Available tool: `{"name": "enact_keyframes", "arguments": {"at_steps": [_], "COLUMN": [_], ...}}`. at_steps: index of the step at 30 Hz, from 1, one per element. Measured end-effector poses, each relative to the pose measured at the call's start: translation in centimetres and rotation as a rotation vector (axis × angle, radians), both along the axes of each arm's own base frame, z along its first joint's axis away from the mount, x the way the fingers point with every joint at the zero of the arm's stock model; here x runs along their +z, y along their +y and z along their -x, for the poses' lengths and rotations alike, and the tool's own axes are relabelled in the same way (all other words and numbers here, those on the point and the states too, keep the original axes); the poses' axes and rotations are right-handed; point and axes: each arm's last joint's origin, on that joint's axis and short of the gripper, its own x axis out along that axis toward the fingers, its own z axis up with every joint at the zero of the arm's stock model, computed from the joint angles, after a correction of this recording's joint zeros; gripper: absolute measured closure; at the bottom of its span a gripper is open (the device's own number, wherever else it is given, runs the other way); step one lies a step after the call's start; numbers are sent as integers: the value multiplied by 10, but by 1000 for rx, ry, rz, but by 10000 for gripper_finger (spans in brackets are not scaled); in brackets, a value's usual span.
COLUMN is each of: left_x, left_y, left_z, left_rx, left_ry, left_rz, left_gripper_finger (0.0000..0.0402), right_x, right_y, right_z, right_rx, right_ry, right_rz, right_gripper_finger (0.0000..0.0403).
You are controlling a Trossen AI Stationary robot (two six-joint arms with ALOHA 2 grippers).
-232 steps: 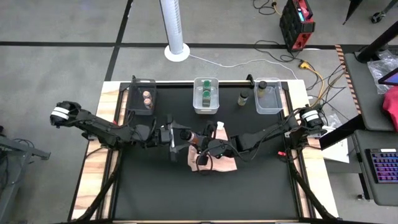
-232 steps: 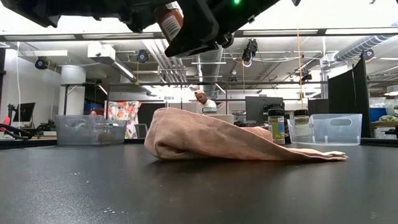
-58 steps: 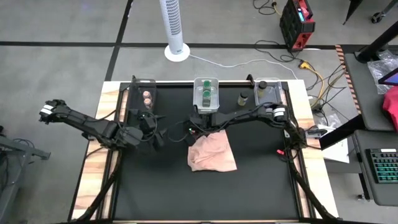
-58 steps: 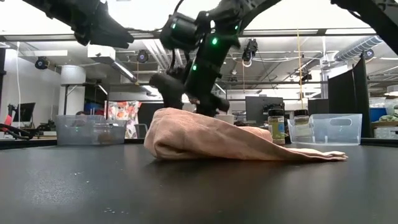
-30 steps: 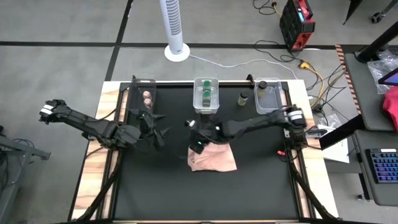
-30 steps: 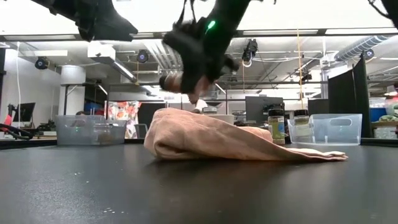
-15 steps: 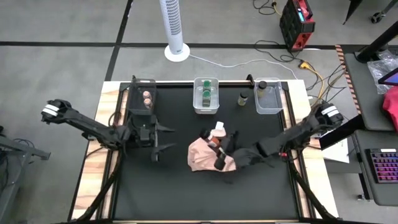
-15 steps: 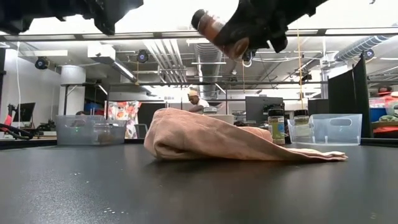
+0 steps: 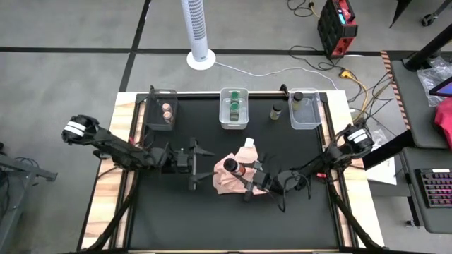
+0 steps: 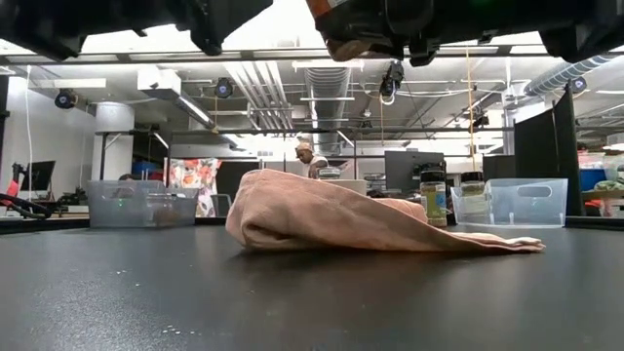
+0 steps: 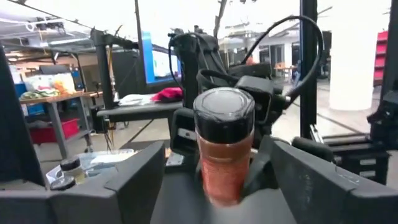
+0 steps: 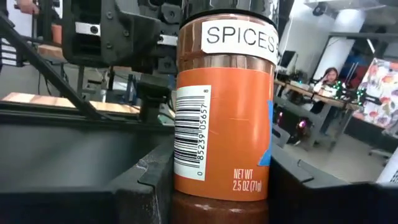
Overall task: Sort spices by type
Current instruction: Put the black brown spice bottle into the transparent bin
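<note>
On the table (image 9: 162,219): a black top is seen, with everything else set on it or held above it.
Cloth: a pink cloth (image 9: 226,180) is spread crumpled at the middle of the table; in the low view it (image 10: 322,219) is seen as a low mound.
Bins: three clear bins are lined along the far edge. The left bin (image 9: 161,109) is seen with tan-pink-lidded jars (image 9: 167,113), the middle bin (image 9: 234,109) with green-lidded jars (image 9: 234,104), the right bin (image 9: 304,109) with one dark-lidded jar (image 9: 297,97).
Right gripper (image 9: 247,178): it is held above the cloth, clamped on a dark-lidded spice jar (image 9: 232,167); in the right wrist view the orange-labelled jar (image 12: 224,106) is seen gripped between the fingers (image 12: 143,180).
Left gripper (image 9: 205,168): it is held just beside the cloth's left edge, facing the held jar. Its fingers (image 11: 134,177) are seen spread apart on either side of the jar (image 11: 224,152), with nothing gripped.
Loose jar (image 9: 276,111): one is stood on the table between the middle and right bins.
</note>
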Motion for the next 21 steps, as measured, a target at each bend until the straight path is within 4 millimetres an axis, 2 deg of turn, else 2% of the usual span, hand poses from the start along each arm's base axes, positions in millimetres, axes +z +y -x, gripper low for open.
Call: {"name": "enact_keyframes", "arguments": {"at_steps": [6,9,21], "left_x": [-5,-8,-9], "left_y": [2,2,3], "left_z": [-18,-29,-68], "left_rx": [10,-98,-212], "left_ry": [-19,-33,-82], "left_rz": [2,-23,-38], "left_gripper_finger": [95,87,86], "right_x": [6,11,15], "right_y": [4,5,5], "right_z": [-1,-3,-7], "right_rx": [72,76,89], "right_ry": [-28,-36,-31], "right_rz": [24,43,73], "right_gripper_finger": [243,243,243]}}
